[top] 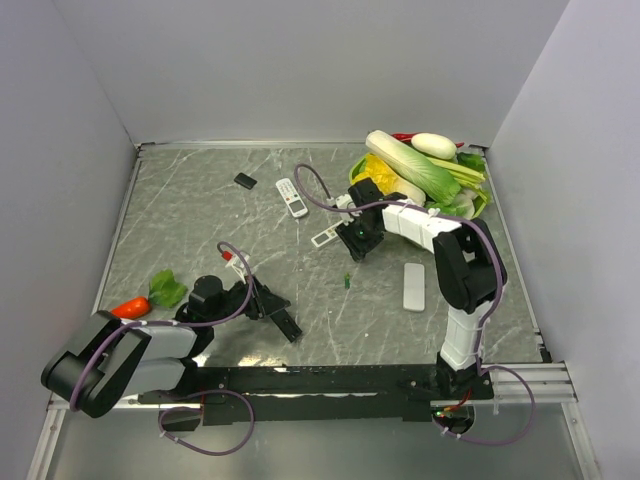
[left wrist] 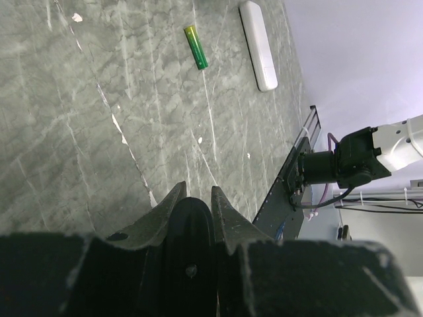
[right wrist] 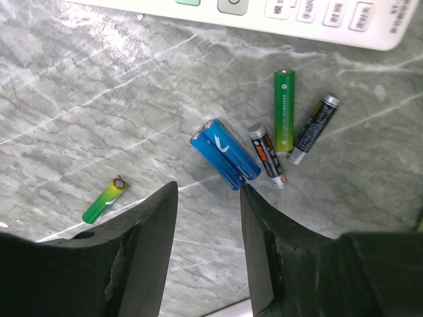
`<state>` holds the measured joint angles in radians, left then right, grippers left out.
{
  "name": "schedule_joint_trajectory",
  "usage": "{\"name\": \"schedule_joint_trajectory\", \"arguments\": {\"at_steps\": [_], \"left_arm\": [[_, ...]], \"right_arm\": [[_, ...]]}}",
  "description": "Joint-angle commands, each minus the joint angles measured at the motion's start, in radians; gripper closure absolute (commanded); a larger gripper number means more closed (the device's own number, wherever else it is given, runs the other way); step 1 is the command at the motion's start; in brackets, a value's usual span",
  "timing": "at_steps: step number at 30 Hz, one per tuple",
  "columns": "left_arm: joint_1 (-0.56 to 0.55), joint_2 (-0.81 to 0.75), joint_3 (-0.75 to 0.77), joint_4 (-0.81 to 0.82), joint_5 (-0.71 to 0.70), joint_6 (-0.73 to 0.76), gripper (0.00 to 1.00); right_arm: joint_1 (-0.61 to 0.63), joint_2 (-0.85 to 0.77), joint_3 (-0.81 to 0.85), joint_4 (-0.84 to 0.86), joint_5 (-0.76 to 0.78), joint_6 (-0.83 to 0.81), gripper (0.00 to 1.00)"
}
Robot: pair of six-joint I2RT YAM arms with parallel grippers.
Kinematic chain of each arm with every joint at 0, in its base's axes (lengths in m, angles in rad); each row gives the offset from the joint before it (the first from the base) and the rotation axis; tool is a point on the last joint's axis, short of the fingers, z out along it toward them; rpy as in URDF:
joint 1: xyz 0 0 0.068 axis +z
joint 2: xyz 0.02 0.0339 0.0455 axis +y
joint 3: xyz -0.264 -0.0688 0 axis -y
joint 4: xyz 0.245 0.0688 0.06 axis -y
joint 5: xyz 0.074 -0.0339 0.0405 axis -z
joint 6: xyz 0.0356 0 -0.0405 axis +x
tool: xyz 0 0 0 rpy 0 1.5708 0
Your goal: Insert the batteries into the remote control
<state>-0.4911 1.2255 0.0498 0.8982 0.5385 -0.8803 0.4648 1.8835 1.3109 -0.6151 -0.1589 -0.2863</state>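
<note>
Two blue batteries [right wrist: 225, 153], a green one [right wrist: 285, 110] and two dark ones [right wrist: 267, 155] lie together on the marble table, just below a white remote [right wrist: 264, 13] with buttons. A green-yellow battery [right wrist: 104, 199] lies apart to the left. My right gripper [right wrist: 208, 195] is open and empty, low over the table, its right fingertip close to the blue pair. In the top view it [top: 360, 240] hides that cluster. My left gripper [left wrist: 195, 195] is shut on a black remote [left wrist: 190, 224] near the table's front [top: 290, 326]. One green battery [left wrist: 195, 46] lies beyond it [top: 346, 282].
A plain white remote [top: 414, 286] lies right of the lone green battery. Another white remote [top: 291, 197] and a small black piece [top: 245, 180] lie further back. A green basket [top: 484, 203] piled with vegetables stands at the back right. A carrot [top: 130, 307] and a green leaf [top: 167, 288] lie at the left.
</note>
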Motion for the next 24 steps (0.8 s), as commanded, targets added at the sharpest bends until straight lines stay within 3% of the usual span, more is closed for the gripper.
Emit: {"name": "schedule_joint_trajectory", "arguments": {"at_steps": [1,19,24], "left_arm": [[0.005,0.002,0.019,0.050,0.025,0.011,0.99],[0.005,-0.004,0.016,0.056,0.025,0.001,0.99],[0.005,-0.015,0.016,0.051,0.020,-0.002,0.99]], "right_arm": [[-0.008,0.038,0.040,-0.011,-0.025,-0.030,0.50],[0.003,0.011,-0.036,-0.018,0.018,0.007,0.58],[0.011,-0.012,-0.093,0.008,0.042,0.027,0.64]]}}
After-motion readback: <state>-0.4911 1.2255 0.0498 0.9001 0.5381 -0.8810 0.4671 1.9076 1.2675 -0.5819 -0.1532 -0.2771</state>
